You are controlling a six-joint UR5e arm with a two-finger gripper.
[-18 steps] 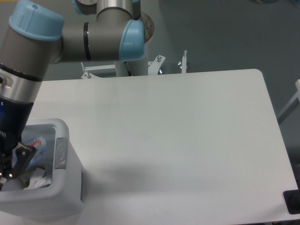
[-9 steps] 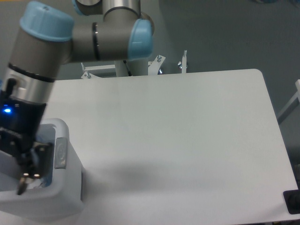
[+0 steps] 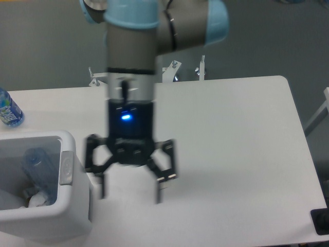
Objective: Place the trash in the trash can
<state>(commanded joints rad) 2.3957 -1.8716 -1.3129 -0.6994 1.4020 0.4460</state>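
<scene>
The white trash can [image 3: 69, 164] stands at the table's front left corner. Inside it lie the flattened clear bottle with a blue cap [image 3: 41, 167] and a crumpled white wrapper [image 3: 38, 199]. My gripper [image 3: 129, 190] hangs above the bare table just right of the can. It is open and empty, with fingers spread wide. It looks blurred by motion.
An uncrushed bottle with a blue label [image 3: 7, 109] stands at the far left of the table [image 3: 231, 154], behind the can. Metal brackets [image 3: 200, 67] sit behind the table's back edge. A dark object [image 3: 321, 221] is at the front right corner.
The arm has swung right, from over the trash can to above the table. The gripper now shows open and empty. The can's inside and the blue-label bottle are now uncovered.
</scene>
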